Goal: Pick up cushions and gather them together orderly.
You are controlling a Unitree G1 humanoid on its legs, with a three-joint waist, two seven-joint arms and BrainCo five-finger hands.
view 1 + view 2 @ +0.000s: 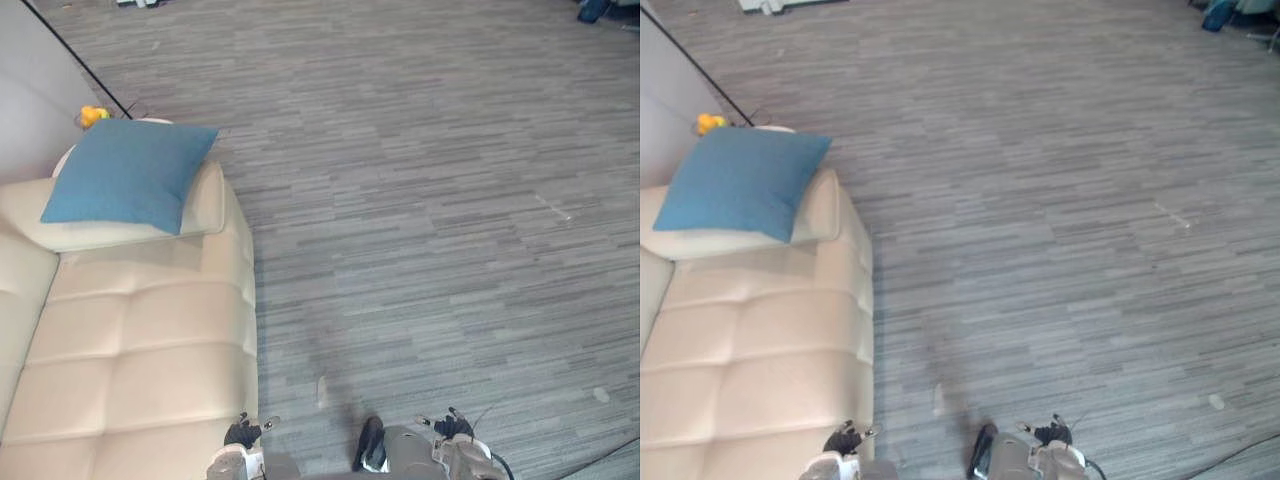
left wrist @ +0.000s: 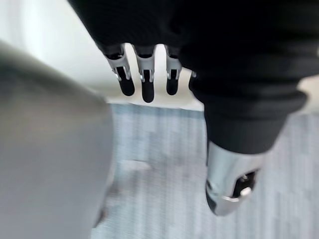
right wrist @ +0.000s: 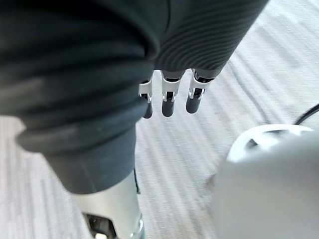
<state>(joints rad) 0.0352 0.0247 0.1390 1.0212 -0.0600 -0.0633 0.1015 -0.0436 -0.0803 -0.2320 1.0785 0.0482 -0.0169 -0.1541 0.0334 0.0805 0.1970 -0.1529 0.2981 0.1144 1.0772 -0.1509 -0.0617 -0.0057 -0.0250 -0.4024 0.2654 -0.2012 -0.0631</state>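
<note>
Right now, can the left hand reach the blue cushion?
Probably not. The left hand hangs open beside the sofa, near end; the blue cushion lies at the far end. Nothing blocks it, but a step closer looks needed.

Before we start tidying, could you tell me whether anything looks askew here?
The blue cushion lies skewed on the far end of the cream sofa, one corner poking past its edge. Nothing looks spilled or damaged.
</note>
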